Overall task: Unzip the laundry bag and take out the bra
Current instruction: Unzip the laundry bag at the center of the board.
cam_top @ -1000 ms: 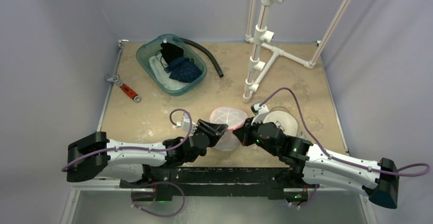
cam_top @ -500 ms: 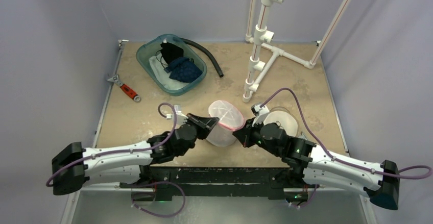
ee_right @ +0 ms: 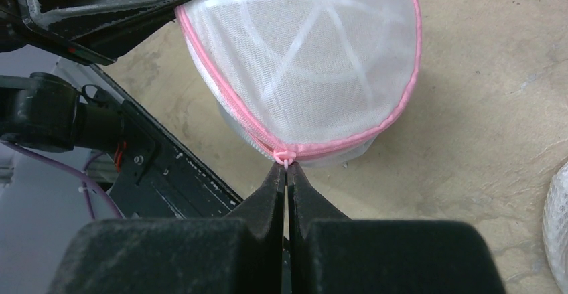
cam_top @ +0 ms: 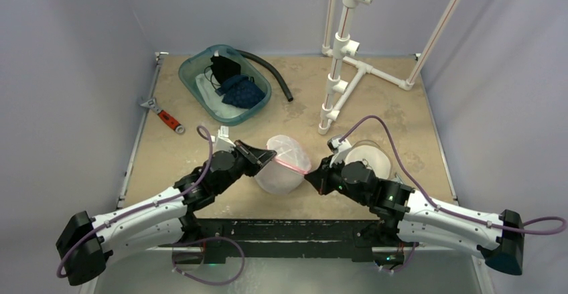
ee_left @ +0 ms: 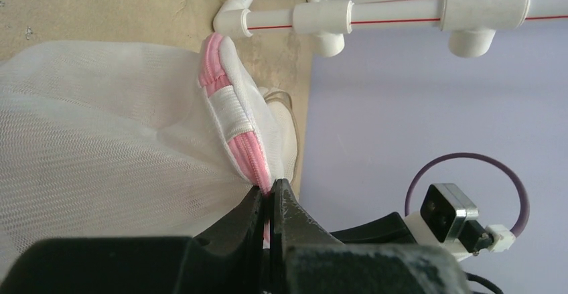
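Two pinches: left end effector (ee_left: pixel 270 192) anchors the laundry bag (cam_top: pixel 281 171), right end effector (ee_right: pixel 287 168) nips its zipper pull (ee_right: pixel 285 155).

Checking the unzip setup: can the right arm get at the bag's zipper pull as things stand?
Yes, it seems: the right claw is shut on the zipper pull, while the left claw pinches the laundry bag at its pink seam.

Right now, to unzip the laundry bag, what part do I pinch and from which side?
The pink zipper pull, from the bag's right-arm side, fingers in line with the pink zip track: it juts clear of the mesh at the rim. The right gripper is shut on it; the left gripper pinches the laundry bag opposite.
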{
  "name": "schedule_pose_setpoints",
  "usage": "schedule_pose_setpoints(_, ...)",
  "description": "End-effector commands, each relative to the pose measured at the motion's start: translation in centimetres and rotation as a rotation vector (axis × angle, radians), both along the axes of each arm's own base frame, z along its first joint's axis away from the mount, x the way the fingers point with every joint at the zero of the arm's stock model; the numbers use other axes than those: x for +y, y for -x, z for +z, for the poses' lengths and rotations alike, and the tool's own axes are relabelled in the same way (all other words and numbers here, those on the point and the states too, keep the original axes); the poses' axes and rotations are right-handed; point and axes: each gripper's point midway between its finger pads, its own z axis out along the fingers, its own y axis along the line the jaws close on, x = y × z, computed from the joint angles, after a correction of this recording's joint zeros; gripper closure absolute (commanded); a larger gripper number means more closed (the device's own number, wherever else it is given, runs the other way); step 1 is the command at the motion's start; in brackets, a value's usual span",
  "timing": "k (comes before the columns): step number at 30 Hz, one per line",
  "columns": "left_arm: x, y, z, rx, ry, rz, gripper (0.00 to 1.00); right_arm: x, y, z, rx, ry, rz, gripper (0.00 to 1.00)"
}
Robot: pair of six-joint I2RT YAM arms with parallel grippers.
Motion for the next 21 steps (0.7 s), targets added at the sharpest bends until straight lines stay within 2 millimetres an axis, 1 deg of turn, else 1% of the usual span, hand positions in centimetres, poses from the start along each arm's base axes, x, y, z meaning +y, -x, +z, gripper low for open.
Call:
schedule_pose_setpoints(1,-0.6,0.6,0.3,-0.054,0.003,-0.119,1.00,-0.1,-0.2,0.7,-0.005,0.000,-0.017,1.00)
schedule_pose_setpoints(3,-0.1,0.5,0.3,-0.059,0.005,-0.124,1.00,-0.2,-0.2,0.3,0.010,0.002,-0.028,1.00)
schedule_pose_setpoints(7,1.4,-0.1,0.9,-0.073,0.006,-0.104,1.00,-0.3,-0.1,-0.6,0.039,0.012,-0.039,1.00)
schedule_pose_setpoints(11,2.8,-1.0,1.5,-0.082,0.003,-0.082,1.00,-0.3,-0.1,-0.8,0.047,0.013,-0.045,1.00)
schedule_pose_setpoints(14,3.0,-1.3,1.7,-0.082,0.002,-0.100,1.00,-0.3,-0.1,-0.9,0.049,0.015,-0.045,1.00)
schedule_pose_setpoints(18,3.6,-2.1,1.4,-0.074,-0.019,-0.097,1.00,-0.3,-0.2,-0.9,0.049,0.022,-0.049,1.00)
schedule_pose_setpoints(20,3.5,-2.3,1.4,-0.073,-0.016,-0.107,1.00,-0.3,-0.3,-0.4,0.041,0.008,-0.052,1.00)
schedule_pose_setpoints(21,3.2,-2.4,1.6,-0.080,-0.014,-0.120,0.98,-0.4,-0.3,0.1,0.033,-0.004,-0.057,1.00)
